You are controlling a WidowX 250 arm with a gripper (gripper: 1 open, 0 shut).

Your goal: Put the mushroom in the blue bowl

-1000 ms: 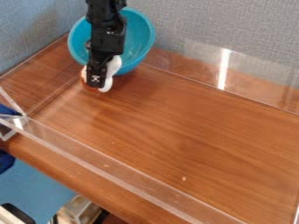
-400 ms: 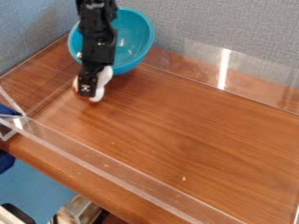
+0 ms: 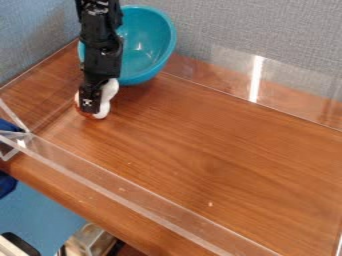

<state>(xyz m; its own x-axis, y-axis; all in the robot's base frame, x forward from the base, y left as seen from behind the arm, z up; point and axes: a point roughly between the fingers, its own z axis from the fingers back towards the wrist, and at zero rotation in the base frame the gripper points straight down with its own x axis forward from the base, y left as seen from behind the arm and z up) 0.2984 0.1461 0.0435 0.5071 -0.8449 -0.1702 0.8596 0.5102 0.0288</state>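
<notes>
Camera: gripper low; mushroom hidden — grip unclear.

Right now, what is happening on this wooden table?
One robot arm reaches down to the table, its hand low over the wood beside the blue bowl. Something small and brownish-orange sits at the fingertips, perhaps the mushroom, but it is too blurred to be sure. The bowl looks empty, so the mushroom is not yet inside.

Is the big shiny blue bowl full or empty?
Empty, as far as shows: the glossy turquoise-blue bowl shows only its plain blue inside. The black robot arm hides its left part, so anything there cannot be told.
</notes>
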